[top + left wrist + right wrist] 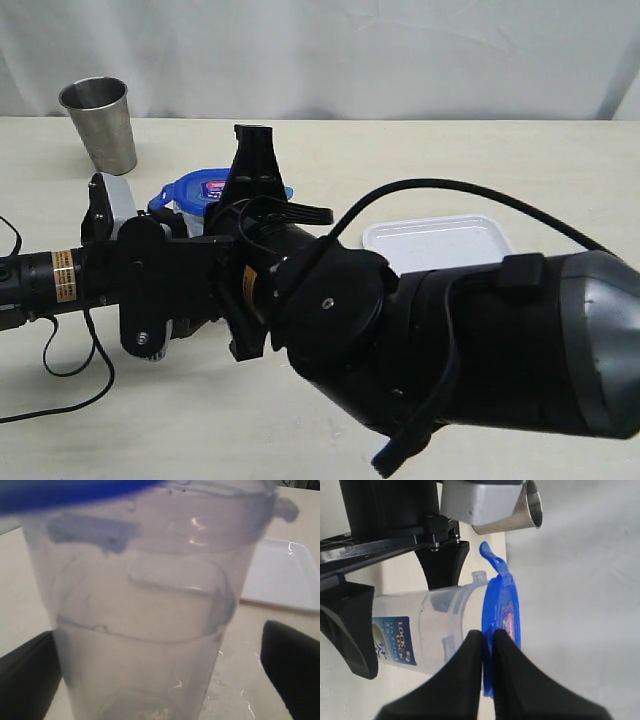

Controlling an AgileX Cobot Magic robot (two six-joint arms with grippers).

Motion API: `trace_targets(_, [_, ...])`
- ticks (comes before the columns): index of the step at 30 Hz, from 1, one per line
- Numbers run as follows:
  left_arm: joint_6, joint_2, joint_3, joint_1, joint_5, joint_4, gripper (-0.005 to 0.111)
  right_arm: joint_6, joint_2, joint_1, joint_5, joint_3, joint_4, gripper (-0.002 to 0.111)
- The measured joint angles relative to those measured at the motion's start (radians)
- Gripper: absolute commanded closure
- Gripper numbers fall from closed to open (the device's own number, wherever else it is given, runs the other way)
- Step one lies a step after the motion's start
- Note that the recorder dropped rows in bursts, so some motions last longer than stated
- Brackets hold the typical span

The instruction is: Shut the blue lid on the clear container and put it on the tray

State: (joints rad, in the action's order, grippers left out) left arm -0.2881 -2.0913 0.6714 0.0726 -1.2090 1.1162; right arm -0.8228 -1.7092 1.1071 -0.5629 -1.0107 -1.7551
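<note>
The right gripper pinches the blue lid atop the clear container, apparently to seat it; the left gripper, released, flanks the container.

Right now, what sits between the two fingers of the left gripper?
The clear container, blue lid on top, stands between the fingers of the open left gripper; the left wrist view shows it.

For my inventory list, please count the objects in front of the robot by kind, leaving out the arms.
steel cup: 1
clear container: 1
blue lid: 1
white tray: 1
Total: 4
</note>
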Motion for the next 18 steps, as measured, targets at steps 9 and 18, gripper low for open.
trace_targets(9, [0.0,0.0,0.0,0.0,0.0,0.0,0.003,0.023,0.0,0.0,-0.028,-0.038,0.004,0.104])
trace_targets(18, [0.0,0.0,0.0,0.0,0.0,0.0,0.003,0.053,0.0,0.0,-0.072,-0.096,0.004,0.104])
